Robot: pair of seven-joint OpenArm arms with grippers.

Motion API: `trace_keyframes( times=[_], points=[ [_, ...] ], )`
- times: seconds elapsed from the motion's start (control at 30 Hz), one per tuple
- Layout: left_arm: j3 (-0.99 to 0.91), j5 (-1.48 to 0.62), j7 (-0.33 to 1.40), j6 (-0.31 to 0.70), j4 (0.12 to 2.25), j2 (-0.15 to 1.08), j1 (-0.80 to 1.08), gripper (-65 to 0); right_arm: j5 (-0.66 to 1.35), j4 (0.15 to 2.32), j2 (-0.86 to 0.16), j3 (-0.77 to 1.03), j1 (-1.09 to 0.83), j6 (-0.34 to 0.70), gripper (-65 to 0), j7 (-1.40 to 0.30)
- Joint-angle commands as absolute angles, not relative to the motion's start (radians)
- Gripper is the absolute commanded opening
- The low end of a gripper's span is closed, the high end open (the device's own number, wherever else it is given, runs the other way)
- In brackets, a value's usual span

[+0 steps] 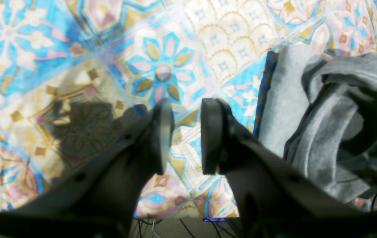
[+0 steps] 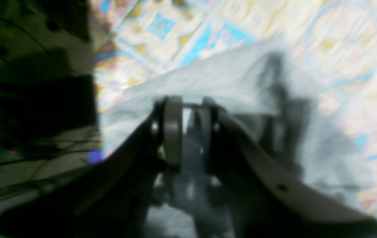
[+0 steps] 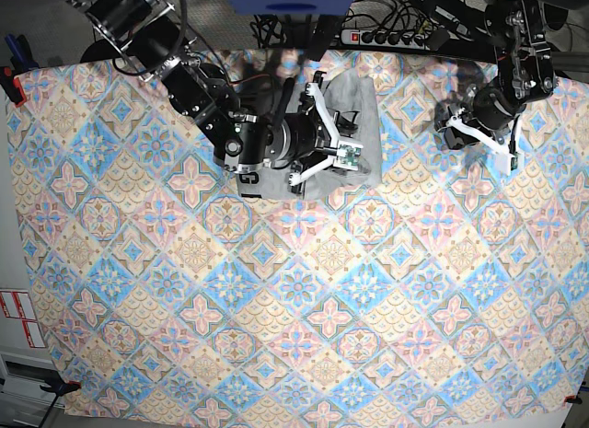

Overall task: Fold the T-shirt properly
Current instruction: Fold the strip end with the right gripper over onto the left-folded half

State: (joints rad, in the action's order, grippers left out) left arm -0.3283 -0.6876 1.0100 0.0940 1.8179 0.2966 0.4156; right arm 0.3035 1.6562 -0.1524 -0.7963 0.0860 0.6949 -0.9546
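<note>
Grey cotton, the T-shirt (image 3: 354, 110) lies bunched at about twelve o'clock on the patterned tablecloth (image 3: 304, 299), near its far edge. The right gripper (image 2: 188, 130) sits over the heap; its jaws stand narrowly apart with grey cloth between them, though the blur hides whether they pinch it. The left gripper (image 1: 183, 135) hangs at two o'clock, jaws parted and empty, the shirt off to one side.

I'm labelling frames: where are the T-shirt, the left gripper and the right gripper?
T-shirt (image 1: 284, 109): left wrist view, on its flat grey panel.
Left gripper (image 1: 186, 135): left wrist view, midway between the fingertips.
Right gripper (image 2: 191, 132): right wrist view, midway between the fingertips.
</note>
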Motion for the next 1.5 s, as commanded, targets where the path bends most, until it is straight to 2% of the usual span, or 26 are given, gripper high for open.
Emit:
trace_keyframes(
  times=[0.0, 0.27, 0.43, 0.57, 0.73, 1.03, 1.27, 1.47],
  points=[
    [-0.332, -0.696, 0.998, 0.096, 1.836, 0.311, 0.415, -49.4, 0.306, 1.679, -0.15, -0.802, 0.096, 0.698, -56.5, -0.941],
    [-0.335, -0.696, 0.998, 0.096, 1.836, 0.312, 0.42, -49.4, 0.245, 1.776, -0.171, -0.591, 0.076, 0.698, -56.4, -0.941],
    [-0.334, -0.697, 0.998, 0.096, 1.836, 0.312, 0.417, -49.4, 0.243, 1.753, -0.185, -0.498, 0.076, 0.698, -56.4, -0.941],
    [-0.334, -0.7, 0.998, 0.096, 1.836, 0.312, 0.415, -49.4, 0.243, 1.661, -0.179, -0.493, 0.081, 0.698, -56.4, -0.937],
    [-0.334, -0.7, 0.998, 0.096, 1.836, 0.312, 0.415, -49.4, 0.243, 1.543, -0.174, -0.493, 0.081, 0.698, -56.4, -0.829],
    [-0.334, -0.7, 0.998, 0.096, 1.836, 0.312, 0.414, -49.3, 0.243, 1.463, -0.067, -0.51, 0.116, 0.698, -56.4, -0.808],
    [-0.332, -0.702, 0.998, 0.096, 1.836, 0.312, 0.415, -49.3, 0.243, 1.395, 0.053, -0.57, 0.173, 0.698, -56.4, -0.806],
    [-0.332, -0.702, 0.998, 0.097, 1.857, 0.314, 0.415, -49.0, 0.243, 1.389, 0.059, -0.565, 0.189, 0.698, -56.4, -0.806]
  ],
)
